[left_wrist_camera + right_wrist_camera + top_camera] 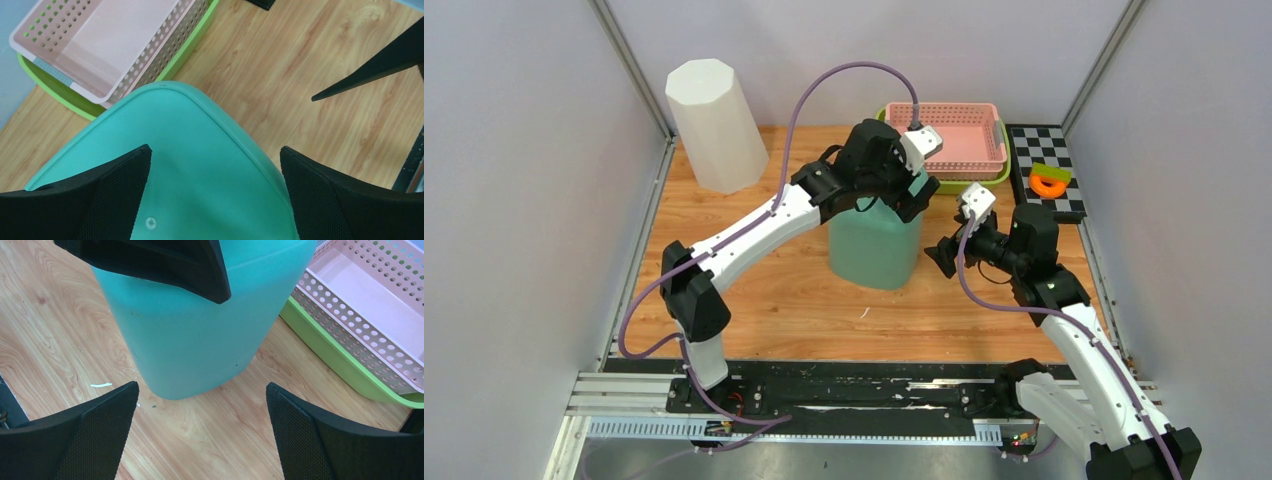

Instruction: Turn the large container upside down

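Container (876,245) stands at frame centre on the desk (774,300). Left gripper (215,150) hangs released above it; right gripper (202,385), released, sits just right of it.

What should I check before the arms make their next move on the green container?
1. Jaws of the left gripper open over the green container, holding nothing: ok.
2. Jaws of the right gripper open, facing its side, apart from it: ok.
3. Container standing level on the table: ok.
4. Closed face on top, mouth unseen; whether it is already flipped: cannot tell.
5. Room to tip it: pink basket sits close behind, likely tight: not ok.
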You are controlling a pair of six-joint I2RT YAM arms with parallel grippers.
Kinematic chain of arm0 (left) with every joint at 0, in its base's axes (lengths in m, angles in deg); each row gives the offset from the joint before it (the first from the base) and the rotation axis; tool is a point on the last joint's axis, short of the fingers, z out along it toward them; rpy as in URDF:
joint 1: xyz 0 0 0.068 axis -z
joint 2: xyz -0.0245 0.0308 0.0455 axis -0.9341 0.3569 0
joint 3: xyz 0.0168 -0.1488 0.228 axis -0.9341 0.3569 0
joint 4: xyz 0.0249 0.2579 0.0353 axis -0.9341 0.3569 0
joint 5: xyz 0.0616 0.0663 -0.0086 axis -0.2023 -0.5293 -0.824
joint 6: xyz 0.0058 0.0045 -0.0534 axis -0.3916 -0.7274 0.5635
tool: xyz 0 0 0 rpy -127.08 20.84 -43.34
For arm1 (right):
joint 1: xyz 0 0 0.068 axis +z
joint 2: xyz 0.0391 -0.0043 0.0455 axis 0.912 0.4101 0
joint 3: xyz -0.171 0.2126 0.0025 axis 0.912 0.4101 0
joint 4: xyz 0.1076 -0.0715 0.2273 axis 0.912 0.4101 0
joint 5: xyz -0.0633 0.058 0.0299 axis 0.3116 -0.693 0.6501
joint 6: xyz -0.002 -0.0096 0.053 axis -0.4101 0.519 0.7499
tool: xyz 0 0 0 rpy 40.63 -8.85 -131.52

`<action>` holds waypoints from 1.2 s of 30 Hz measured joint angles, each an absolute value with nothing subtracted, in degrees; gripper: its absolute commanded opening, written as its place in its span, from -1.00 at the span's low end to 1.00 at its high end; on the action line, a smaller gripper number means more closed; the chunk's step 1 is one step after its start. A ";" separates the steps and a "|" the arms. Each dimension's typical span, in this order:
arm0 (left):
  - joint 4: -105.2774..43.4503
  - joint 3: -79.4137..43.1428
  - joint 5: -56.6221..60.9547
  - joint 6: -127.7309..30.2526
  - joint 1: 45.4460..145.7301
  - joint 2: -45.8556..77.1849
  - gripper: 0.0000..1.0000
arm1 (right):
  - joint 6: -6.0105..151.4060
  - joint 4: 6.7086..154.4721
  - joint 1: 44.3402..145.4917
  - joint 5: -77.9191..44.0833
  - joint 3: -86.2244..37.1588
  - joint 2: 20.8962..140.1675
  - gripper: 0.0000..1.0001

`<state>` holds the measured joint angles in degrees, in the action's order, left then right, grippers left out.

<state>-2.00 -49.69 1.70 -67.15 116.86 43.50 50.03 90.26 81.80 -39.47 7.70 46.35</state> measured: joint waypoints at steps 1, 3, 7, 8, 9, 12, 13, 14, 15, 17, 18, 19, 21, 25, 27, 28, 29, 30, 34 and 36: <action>-1.96 -49.75 1.11 -67.15 116.88 43.78 1.00 | 50.03 90.26 81.78 -39.47 7.70 46.35 1.00; -1.74 -49.78 0.19 -67.15 116.90 44.13 1.00 | 50.03 90.26 81.76 -39.47 7.70 46.32 1.00; -1.72 -49.80 -1.45 -67.06 117.08 44.29 1.00 | 50.03 90.26 81.73 -39.47 7.70 46.32 1.00; -1.70 -49.80 -1.82 -66.93 117.14 44.29 1.00 | 50.03 90.26 81.73 -39.47 7.70 46.32 0.99; -1.72 -49.80 -2.15 -66.82 117.21 44.29 1.00 | 50.03 90.26 81.73 -39.47 7.70 46.32 1.00; -1.70 -49.78 -3.31 -66.25 117.29 44.29 1.00 | 50.03 90.26 81.73 -39.47 7.70 46.32 1.00; -1.72 -49.75 -3.68 -65.99 117.32 44.29 1.00 | 50.03 90.26 81.73 -39.47 7.70 46.32 0.99; -1.87 -49.60 -4.05 -65.73 117.34 44.26 1.00 | 50.03 90.26 81.73 -39.47 7.70 46.32 0.99; -2.22 -49.32 -4.38 -65.60 117.36 44.22 1.00 | 50.03 90.26 81.73 -39.47 7.70 46.32 1.00; -3.49 -48.31 -5.41 -65.23 117.49 43.94 1.00 | 50.03 90.26 81.73 -39.47 7.70 46.32 1.00; -4.25 -47.57 -6.00 -65.16 117.58 43.61 1.00 | 50.03 90.26 81.73 -39.47 7.70 46.32 1.00; -4.84 -46.83 -6.61 -64.94 117.64 43.17 1.00 | 50.03 90.28 81.73 -39.47 7.70 46.32 1.00; -5.50 -45.43 -7.94 -64.68 117.69 42.14 1.00 | 50.03 90.26 81.73 -39.47 7.70 46.32 1.00; -5.56 -43.15 -11.00 -64.55 117.67 40.22 1.00 | 50.03 90.28 81.73 -39.47 7.70 46.32 0.99; -5.54 -42.50 -12.38 -64.44 117.64 39.70 1.00 | 50.03 90.28 81.73 -39.47 7.70 46.32 1.00; -5.59 -42.24 -12.90 -64.35 117.64 39.50 1.00 | 50.03 90.28 81.73 -39.47 7.70 46.32 1.00; -5.61 -41.99 -13.32 -64.24 117.64 39.35 1.00 | 50.03 90.28 81.73 -39.49 7.70 46.32 1.00; -5.61 -41.71 -13.84 -64.15 117.67 39.11 1.00 | 50.03 90.28 81.73 -39.47 7.70 46.32 1.00; -5.70 -40.53 -15.72 -63.52 117.60 38.14 1.00 | 50.05 90.28 81.71 -39.49 7.70 46.32 1.00; -5.76 -39.87 -16.51 -63.11 117.47 37.55 1.00 | 50.05 90.28 81.69 -39.49 7.70 46.32 1.00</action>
